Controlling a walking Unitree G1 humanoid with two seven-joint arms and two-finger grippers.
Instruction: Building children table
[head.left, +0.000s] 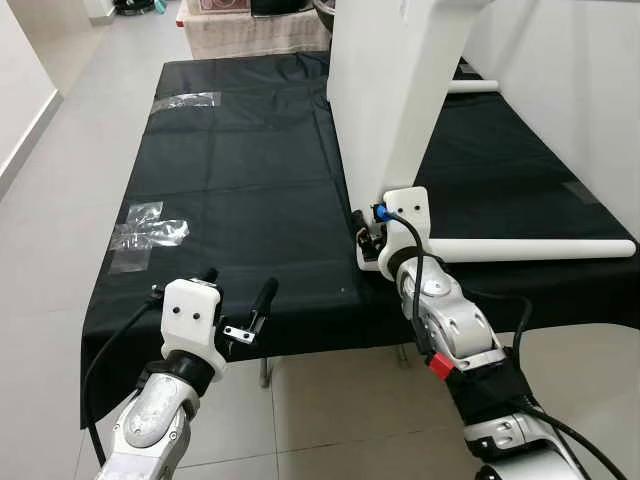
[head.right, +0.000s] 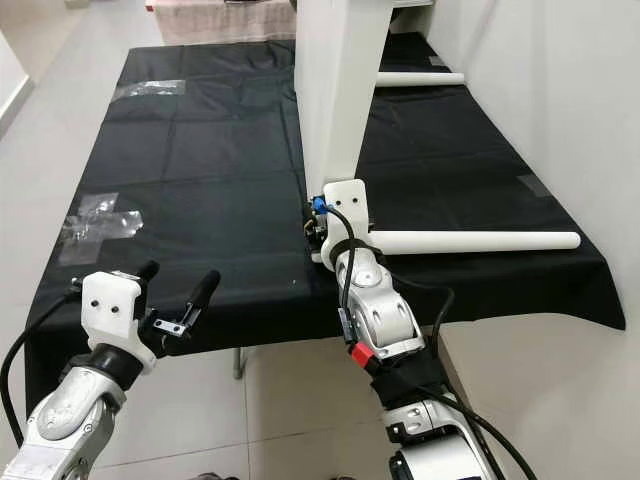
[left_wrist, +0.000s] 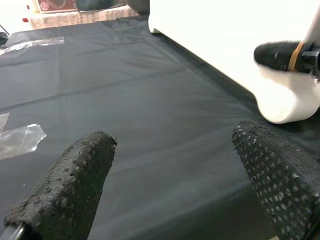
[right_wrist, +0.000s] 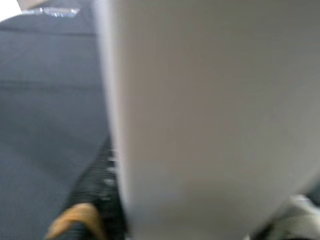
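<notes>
While the left gripper (head.left: 238, 303) hovers at the near edge of the black cloth (head.left: 240, 180), about 7 o'clock in the head views, its fingers stand spread wide with nothing between them.

Item 1: right gripper (head.left: 368, 238), at 5 o'clock, pressed to the lower corner of the tabletop panel (head.left: 400, 90). One finger lies against the panel's face in the right wrist view; a clamped hold looks likely, though blur leaves it unproven.

Item 2: tabletop panel, white, standing on edge on the cloth, its broad face tilted, long axis running away toward 12 o'clock. Judged rigid, smooth, fairly slippery, moderately heavy for one gripper; prone to tipping. Best taken at an edge near a corner, with the second gripper steadying the face.

Item 3: white leg (head.left: 530, 248), a round rod lying flat at 3 o'clock, long axis crosswise; likely light, stiff, fixed to the panel.

Item 4: second leg (head.left: 472, 86), farther off, toward 1 o'clock.

Item 5: clear plastic wrap (head.left: 148, 232), at 9 o'clock.
</notes>
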